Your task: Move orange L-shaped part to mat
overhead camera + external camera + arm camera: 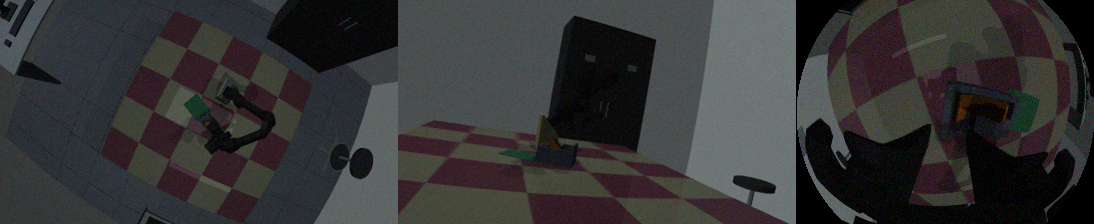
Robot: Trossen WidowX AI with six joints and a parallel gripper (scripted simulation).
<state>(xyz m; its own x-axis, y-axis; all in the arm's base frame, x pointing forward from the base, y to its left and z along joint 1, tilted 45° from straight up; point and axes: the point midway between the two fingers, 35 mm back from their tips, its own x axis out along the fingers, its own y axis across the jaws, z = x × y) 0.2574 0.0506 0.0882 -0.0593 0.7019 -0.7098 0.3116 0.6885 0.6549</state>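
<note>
- The orange L-shaped part (pixel 977 103) lies in the pocket of the grey tray (pixel 953 125); in the exterior view an orange corner (pixel 554 144) shows above the tray wall, so I judge one end to be tipped up, though the dim light leaves that uncertain.
- I judge the part rigid and light, a hard block with smooth faces that may slip; the raised end, pinched across its narrow width, looks the only place to hold it.
- The tray is a blocky, matte grey box with thick walls; the green mat (pixel 1025 111), thin and flat, lies just beside it.
- My gripper (pixel 949 131) hangs above the tray's near edge, part open, holding nothing; its dark fingers frame the view.
- All rests on a chequered surface (pixel 151 163) of red and cream squares.
- Behind stand a dark cabinet (pixel 604 83) and a round stool (pixel 754 185).
</note>
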